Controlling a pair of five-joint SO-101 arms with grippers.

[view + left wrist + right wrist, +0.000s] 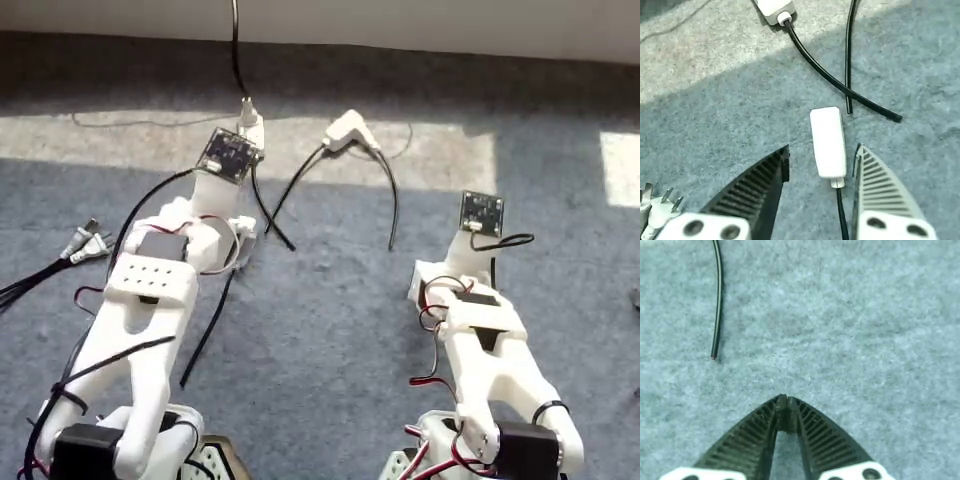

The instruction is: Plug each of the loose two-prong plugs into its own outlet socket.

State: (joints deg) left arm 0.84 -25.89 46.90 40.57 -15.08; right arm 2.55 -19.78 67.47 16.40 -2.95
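Note:
My left gripper (821, 149) is open and low over the carpet. A white rectangular cable end (827, 142) lies between its fingers, apart from both, and I see no prongs on it. Its black cord runs back under the gripper. A second white cable end (774, 9) (250, 128) lies farther off with a thick black cord. Loose pronged plugs (655, 207) (85, 242) lie at the left arm's outer side. My right gripper (788, 400) is shut on nothing just above bare carpet.
A white connector (350, 130) with two thin black cords lies at the back middle. Two cord ends (897, 118) cross near the left gripper, and another cord end (714, 356) lies ahead of the right gripper. Grey carpet (330, 330) lies between the arms.

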